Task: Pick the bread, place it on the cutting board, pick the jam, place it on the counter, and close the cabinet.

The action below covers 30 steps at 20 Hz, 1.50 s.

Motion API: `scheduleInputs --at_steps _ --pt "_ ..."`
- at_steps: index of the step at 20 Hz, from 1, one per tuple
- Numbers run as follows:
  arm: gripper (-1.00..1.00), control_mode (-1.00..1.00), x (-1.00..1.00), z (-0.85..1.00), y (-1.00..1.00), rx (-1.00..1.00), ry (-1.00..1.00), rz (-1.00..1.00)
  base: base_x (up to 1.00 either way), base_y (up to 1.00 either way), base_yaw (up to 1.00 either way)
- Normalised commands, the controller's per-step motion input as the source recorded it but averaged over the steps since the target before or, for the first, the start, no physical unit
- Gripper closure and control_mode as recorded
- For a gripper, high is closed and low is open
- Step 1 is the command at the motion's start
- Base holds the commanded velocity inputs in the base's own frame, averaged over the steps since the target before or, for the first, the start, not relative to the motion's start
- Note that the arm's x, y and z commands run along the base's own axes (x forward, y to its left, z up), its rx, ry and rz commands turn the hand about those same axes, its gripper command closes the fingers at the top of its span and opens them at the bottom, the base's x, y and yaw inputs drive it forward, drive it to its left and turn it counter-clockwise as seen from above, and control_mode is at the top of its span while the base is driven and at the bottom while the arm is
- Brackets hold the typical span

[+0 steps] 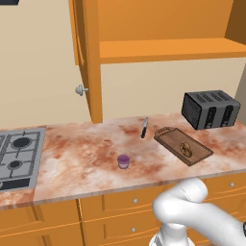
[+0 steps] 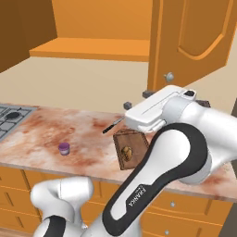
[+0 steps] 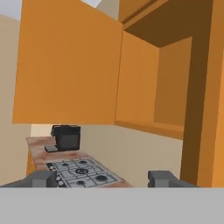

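A home kitchen, rendered. The marbled counter is the landmark: orange drawers with small knobs run under it, a grey gas hob is set into its left end, and an open orange wall cabinet hangs above it. On the counter stand a black toaster, a cutting board with bread on it, a knife and a jam jar. Beyond the hob, on the counter, sits a dark coffee machine.
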Motion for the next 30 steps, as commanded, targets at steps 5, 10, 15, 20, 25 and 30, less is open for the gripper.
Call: scheduleInputs --at_steps 5,10,15,20,25,30 --pt "-1.00 -1.00 -0.20 0.00 -0.03 0.00 0.00 0.00 0.00 0.00 0.00" --pt "-1.00 -1.00 -0.27 0.00 -0.19 0.00 0.00 0.00 0.00 0.00 0.00" --pt "-1.00 -1.00 0.07 0.12 -0.23 0.01 0.00 -0.01 0.00 0.00 0.00" --pt "-1.00 -1.00 0.10 0.19 -0.32 0.02 0.00 0.00 0.00 0.00 0.00" --pt "-1.00 -1.00 0.24 0.20 -0.37 0.04 0.00 0.00 0.00 0.00 0.00" --pt "-1.00 -1.00 0.25 0.22 -0.36 0.05 0.00 0.00 0.00 0.00 0.00"
